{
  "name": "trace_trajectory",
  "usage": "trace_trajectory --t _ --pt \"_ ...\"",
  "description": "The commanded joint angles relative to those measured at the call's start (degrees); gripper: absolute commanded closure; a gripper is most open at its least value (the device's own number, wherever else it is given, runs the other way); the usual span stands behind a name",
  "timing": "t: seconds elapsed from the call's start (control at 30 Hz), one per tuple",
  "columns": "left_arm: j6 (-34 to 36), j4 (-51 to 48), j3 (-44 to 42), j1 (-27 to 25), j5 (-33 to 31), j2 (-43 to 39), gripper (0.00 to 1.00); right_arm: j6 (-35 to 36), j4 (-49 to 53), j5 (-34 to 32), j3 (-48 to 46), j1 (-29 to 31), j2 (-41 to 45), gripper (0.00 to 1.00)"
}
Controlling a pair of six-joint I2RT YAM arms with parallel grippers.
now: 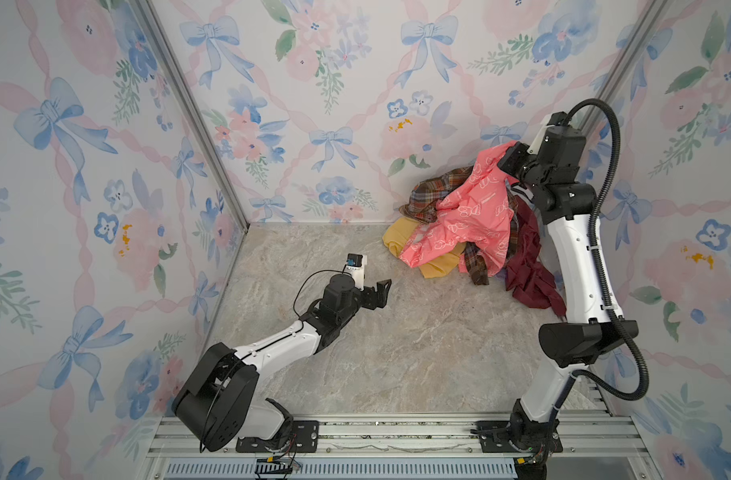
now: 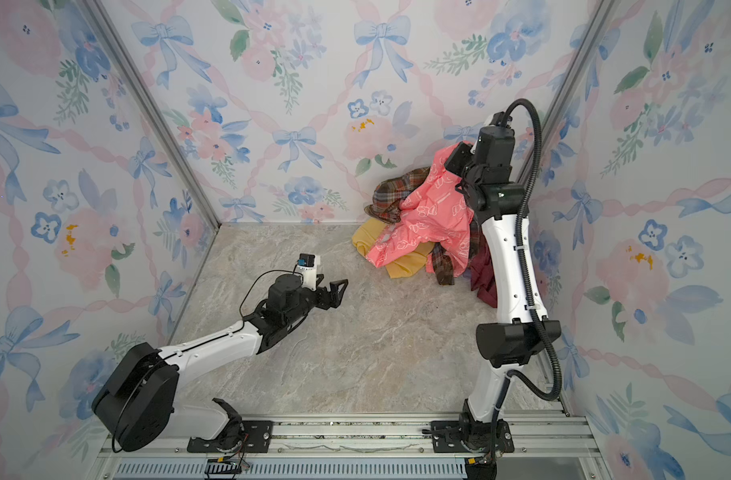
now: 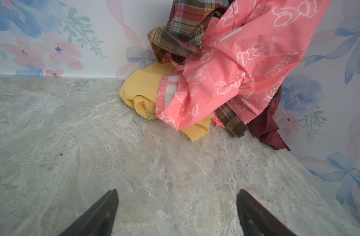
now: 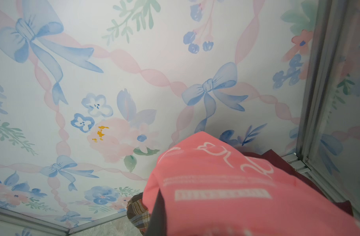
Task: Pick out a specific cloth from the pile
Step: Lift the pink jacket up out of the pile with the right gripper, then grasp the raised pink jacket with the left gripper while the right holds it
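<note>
backdrop: floral wallpaper (image 1: 334,83), marbled counter (image 1: 397,353)
right gripper (image 1: 508,153): clamped on the cloth (image 1: 476,216), which drapes over the pile (image 1: 430,195)
left gripper (image 1: 382,291): jaws wide, empty, above the counter

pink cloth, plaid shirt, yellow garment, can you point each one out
pink cloth (image 1: 476,216), in a top view, on its broad middle panel
plaid shirt (image 1: 433,194), in a top view, on the bunched part near the wall
yellow garment (image 3: 140,90), left wrist view, on its rolled fold
</note>
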State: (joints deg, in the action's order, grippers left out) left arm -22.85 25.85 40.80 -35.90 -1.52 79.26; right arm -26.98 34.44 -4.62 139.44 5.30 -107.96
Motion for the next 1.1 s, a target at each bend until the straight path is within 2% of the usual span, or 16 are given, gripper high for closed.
trace_trajectory --t 0.0,0.07,0.17,0.27,0.37,0.5,0.83,0.93,1.0,1.07 --pt "3.70 -0.29 1.14 -2.33 -2.77 0.06 0.07 -0.79 -2.01 3.62 6.63 -1.38 -0.44 1.00" --pt "4.80 -0.12 1.39 -3.91 -3.41 0.56 0.07 -1.63 -2.00 4.67 6.79 -1.69 -0.05 1.00" --pt "2.61 3.17 2.48 -5.99 -3.12 2.74 0.07 -2.32 -2.70 6.97 3.78 -1.79 1.89 1.00" --pt "4.15 5.43 7.30 -9.99 -6.88 7.00 0.06 -2.58 -4.53 9.08 -1.95 -1.78 4.96 1.00" --pt "6.07 7.90 15.83 -12.92 -8.48 14.57 0.05 -3.24 -5.41 9.67 -7.21 -1.78 8.19 1.00" --pt "9.50 8.78 31.26 -15.01 -10.11 27.80 0.04 -4.43 -8.07 11.56 -13.64 -1.63 12.82 1.00" --pt "14.12 12.45 67.93 -15.52 -9.58 55.94 0.02 -12.20 -19.48 15.02 -33.12 -0.02 26.15 1.00" --pt "15.10 15.92 76.12 -15.59 -13.59 62.61 0.03 -10.45 -19.41 14.86 -36.70 1.96 28.65 1.00" --pt "14.80 20.34 78.25 -15.60 -16.78 65.39 0.03 -9.83 -19.14 14.68 -39.71 2.71 30.55 1.00" --pt "14.58 24.10 80.19 -15.52 -17.22 67.32 0.08 -9.80 -19.79 15.10 -43.99 2.87 32.95 1.00"
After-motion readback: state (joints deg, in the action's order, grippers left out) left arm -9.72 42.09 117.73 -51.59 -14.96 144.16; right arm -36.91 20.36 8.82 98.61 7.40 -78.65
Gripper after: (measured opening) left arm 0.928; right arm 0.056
